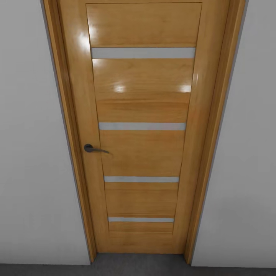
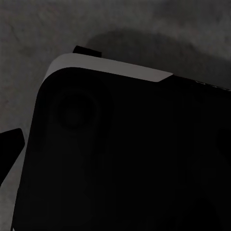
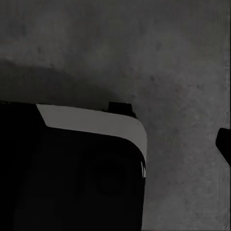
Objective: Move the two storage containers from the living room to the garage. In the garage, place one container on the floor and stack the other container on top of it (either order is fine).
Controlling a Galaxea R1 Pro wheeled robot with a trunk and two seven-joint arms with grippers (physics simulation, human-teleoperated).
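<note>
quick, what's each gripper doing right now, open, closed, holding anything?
Left gripper: cannot be told; its fingertips are not clearly visible.
Right gripper: cannot be told either.

One door (image 1: 142,126) (shut), one handle (image 1: 94,148), four glass strips (image 1: 142,53).

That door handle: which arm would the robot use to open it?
Probably the left. The door handle sits on the left side of the closed wooden door, nearer the left arm. Both wrist views look down at the dark grey floor, so neither arm is raised yet.
</note>
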